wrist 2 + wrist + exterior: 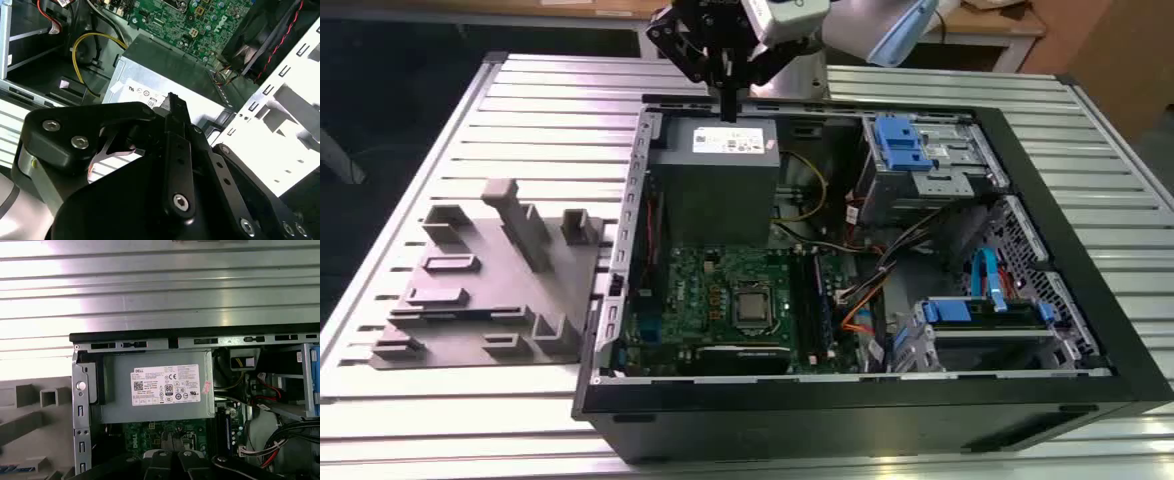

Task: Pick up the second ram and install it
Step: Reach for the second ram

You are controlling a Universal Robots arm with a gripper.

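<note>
My gripper point(727, 112) hangs over the back edge of the open computer case point(620, 250), just above the grey power supply point(714, 185). Its black fingers point(172, 107) point down at the labelled top of the power supply point(165, 60) and stand shut together; I see nothing between them. In the first wrist view the gripper point(177, 456) sits over the power supply point(155, 410) and the green motherboard point(150, 432). The long black memory slots point(814, 305) lie on the motherboard point(707, 290). The second ram is in the grey parts fixture.
A grey moulded parts fixture point(494, 290) lies on the slatted metal table point(520, 110) at the exterior view's left of the case. Blue-latched drive cages point(903, 140) and loose cables point(881, 270) crowd the case's other half. A yellow cable point(82, 55) runs beside the power supply.
</note>
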